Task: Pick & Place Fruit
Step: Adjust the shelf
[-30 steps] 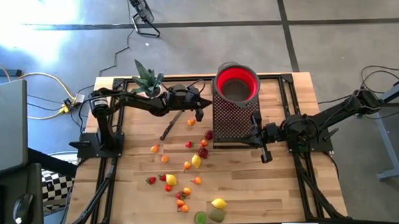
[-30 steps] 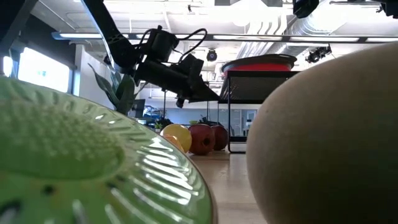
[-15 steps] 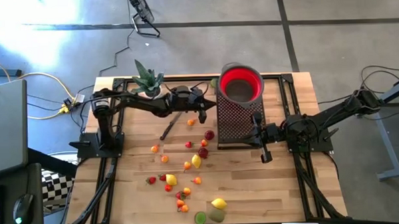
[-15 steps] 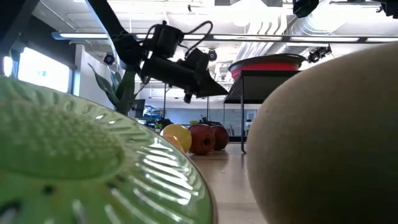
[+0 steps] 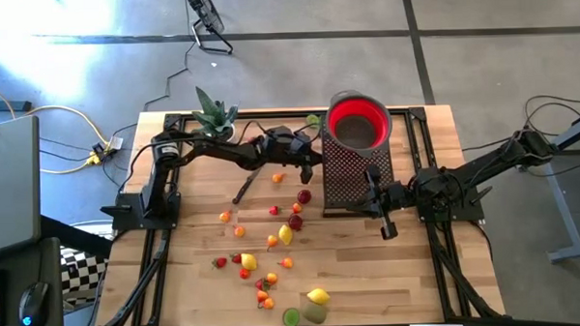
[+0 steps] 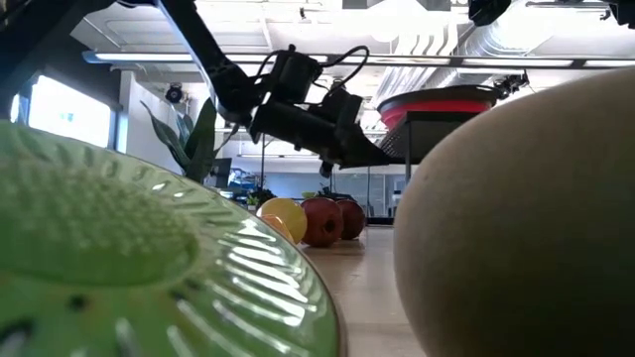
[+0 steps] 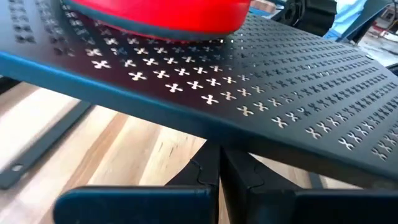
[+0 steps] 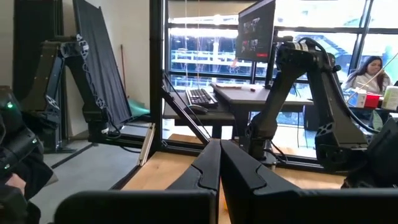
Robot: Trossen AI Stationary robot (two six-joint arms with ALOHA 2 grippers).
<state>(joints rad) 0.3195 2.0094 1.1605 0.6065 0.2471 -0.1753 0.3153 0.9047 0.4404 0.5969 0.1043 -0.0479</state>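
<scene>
- The left claw point(image 5: 314, 162) reaches across the bench point(image 5: 420, 275) to the edge of the perforated black stand point(image 5: 353, 175), its fingers pressed together with nothing visible between them.
- Judged risk: the claw is hard against the stand's edge, so any further push could shove or tip the stand and slide the red bowl point(image 5: 357, 123) off its top.
- The wrist view shows the stand's plate passing right over the fingertips point(image 7: 214, 171), so a lift from here would likely catch its underside.
- The red bowl sits on top of the stand; its inside looks dark and no fruit can be made out in it.
- The fruit point(image 5: 285, 235) lies scattered on the bench in front of the stand, none of it gripped.
- A knife point(image 5: 247, 184) and a potted plant point(image 5: 214, 115) lie near the left arm.
- The right claw point(image 5: 386, 227) waits beside the stand, fingers pressed together and empty.
</scene>
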